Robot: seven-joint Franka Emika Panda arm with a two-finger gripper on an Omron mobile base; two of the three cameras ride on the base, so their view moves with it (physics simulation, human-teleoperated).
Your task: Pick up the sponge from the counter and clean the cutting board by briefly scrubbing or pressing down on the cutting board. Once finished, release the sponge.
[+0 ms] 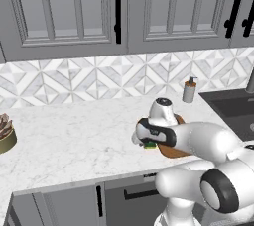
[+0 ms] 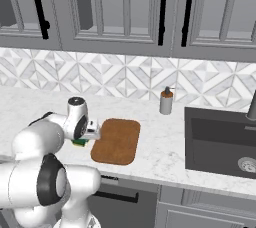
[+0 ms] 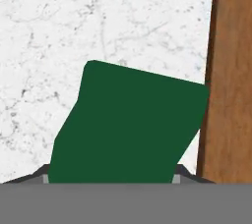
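**Sponge gripped beside board**

Sponge first, operator: your small rectangular dark-green-topped, yellow-bottomed sponge (image 3: 129, 125) sits w/ the white arm's two-finger gripper (image 2: 85, 139) clamped on it, fingers pinching its sides, low over the white marble-patterned counter (image 1: 69, 136). Look right: flat brown wooden cutting board w/ rounded corners (image 2: 116, 140) lies just beside the sponge, edge near its corner. Further right you've a grey soap dispenser bottle (image 2: 166, 102), then the dark sink basin (image 2: 220, 139).
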